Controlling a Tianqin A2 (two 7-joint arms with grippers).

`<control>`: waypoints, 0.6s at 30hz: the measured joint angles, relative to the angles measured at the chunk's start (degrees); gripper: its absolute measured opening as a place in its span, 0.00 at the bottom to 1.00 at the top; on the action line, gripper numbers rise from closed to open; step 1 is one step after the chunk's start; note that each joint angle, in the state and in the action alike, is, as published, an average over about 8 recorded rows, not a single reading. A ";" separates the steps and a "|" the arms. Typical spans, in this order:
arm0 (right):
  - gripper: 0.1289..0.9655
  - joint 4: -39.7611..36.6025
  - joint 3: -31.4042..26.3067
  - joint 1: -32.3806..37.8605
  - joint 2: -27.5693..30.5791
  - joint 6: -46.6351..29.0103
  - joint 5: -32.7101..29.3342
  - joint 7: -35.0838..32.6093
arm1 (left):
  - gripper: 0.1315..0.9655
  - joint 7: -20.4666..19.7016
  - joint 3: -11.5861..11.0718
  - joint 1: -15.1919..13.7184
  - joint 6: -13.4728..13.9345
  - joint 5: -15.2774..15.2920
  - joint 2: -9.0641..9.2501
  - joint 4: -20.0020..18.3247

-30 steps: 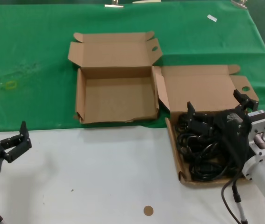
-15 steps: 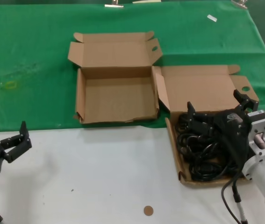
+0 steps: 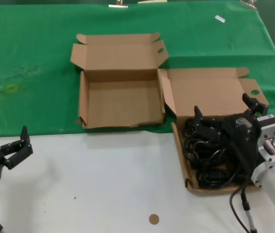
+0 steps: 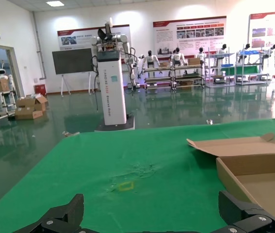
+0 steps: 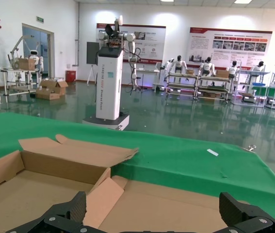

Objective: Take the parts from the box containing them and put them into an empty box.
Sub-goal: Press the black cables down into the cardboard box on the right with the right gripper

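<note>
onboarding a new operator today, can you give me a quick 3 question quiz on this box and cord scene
1. True or false: the empty box sits to the robot's left of the box of cords.
2. Which gripper is over the power cords? A) left B) right
3. Fill in: the left gripper hovers over the ____ table surface.

Key: 1 true. 2 B, the right gripper, jaws open. 3 white.

The right end effector (image 3: 224, 116) and its arm cover the 3 o'clock part of the shallow brown cardboard box of cords (image 3: 181, 145), hiding some of the black coiled power cords (image 3: 207, 160). Both wrist views cut off the finger bases at their lower edges. The left end effector's (image 3: 20, 144) arm leaves the head view at 7 o'clock.
</note>
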 joint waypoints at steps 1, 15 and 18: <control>1.00 0.00 0.00 0.00 0.00 0.00 0.00 0.00 | 1.00 0.00 0.00 0.00 0.00 0.00 0.00 0.00; 1.00 0.00 0.00 0.00 0.00 0.00 0.00 0.00 | 1.00 0.00 0.00 0.00 0.00 0.00 0.00 0.00; 1.00 0.00 0.00 0.00 0.00 0.00 0.00 0.00 | 1.00 0.00 0.00 0.00 0.00 0.00 0.00 0.00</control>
